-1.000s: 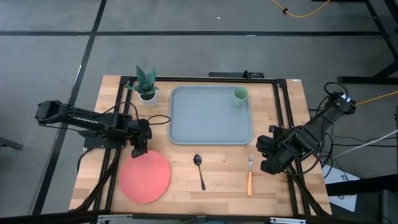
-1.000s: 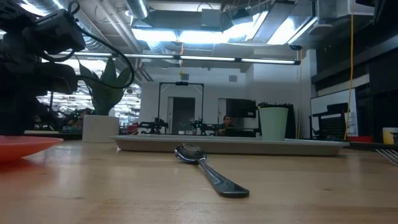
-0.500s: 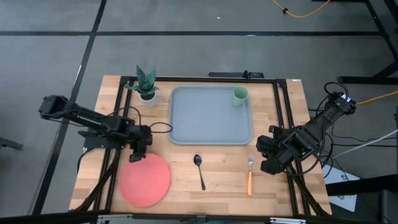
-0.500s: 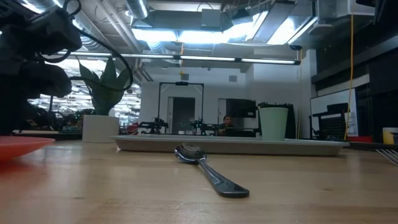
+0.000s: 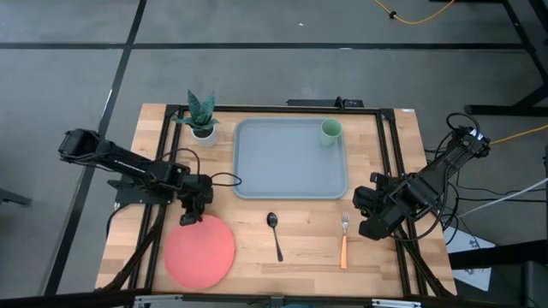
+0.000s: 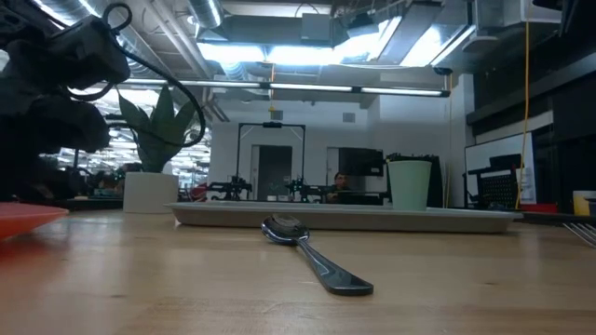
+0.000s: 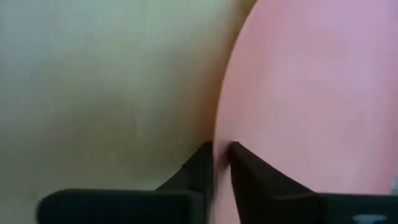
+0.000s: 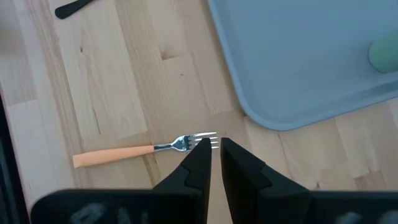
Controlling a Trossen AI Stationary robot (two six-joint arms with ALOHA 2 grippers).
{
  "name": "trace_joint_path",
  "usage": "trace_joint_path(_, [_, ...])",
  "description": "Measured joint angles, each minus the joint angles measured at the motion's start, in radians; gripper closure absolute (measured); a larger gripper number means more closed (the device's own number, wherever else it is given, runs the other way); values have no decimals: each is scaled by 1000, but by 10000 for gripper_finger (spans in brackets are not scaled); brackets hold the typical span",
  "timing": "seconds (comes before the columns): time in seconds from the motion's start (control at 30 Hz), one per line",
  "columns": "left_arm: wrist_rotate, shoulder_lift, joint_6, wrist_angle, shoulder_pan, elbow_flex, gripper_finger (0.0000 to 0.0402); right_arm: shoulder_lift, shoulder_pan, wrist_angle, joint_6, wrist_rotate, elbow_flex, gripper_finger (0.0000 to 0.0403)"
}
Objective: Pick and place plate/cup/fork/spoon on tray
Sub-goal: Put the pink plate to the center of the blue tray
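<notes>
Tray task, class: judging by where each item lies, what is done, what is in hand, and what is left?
Done: the cup stands on the tray. In hand: the left gripper pinches the plate rim. Left: the spoon and fork lie on the table; the right gripper waits beside the fork.

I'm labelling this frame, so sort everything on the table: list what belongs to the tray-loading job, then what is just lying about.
Job:
- flat round coral-red plate, left gripper pinching its rim
- small pale-green cup, already on tray
- orange-handled metal fork
- dark spoon
- rectangular grey-blue tray

Lying about:
- green plant in white pot
</notes>
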Motion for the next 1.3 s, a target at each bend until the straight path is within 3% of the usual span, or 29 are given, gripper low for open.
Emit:
trace_joint_path(0.07, [11, -1, -13, 19, 10, 0, 391, 0, 0, 0, 0, 0, 0, 361])
trace_joint_path(0.33, [-15, -43, -23, 164, 98, 22, 399, 0, 0, 0, 0, 0, 0, 361])
trace_joint_path(0.47, [-15, -91, -14, 164, 151, 100, 400, 0, 0, 0, 0, 0, 0, 361])
trace_joint_path(0.67, [-37, -152, 30, 37, 224, 268, 401, 0, 0, 0, 0, 0, 0, 361])
trace_joint_path(0.8, [-149, -153, 9, 79, 275, 358, 401, 0, 0, 0, 0, 0, 0, 361])
trace_joint_path(0.9, [-410, -112, -105, 142, 309, 401, 401, 0, 0, 0, 0, 0, 0, 361])
trace_joint_path(0.97, [-520, -68, -159, 188, 344, 416, 401, 0, 0, 0, 0, 0, 0, 361])
trace_joint_path(1.3, [-499, 237, -308, 406, 475, 443, 401, 0, 5, -15, -6, -30, 1, 361])
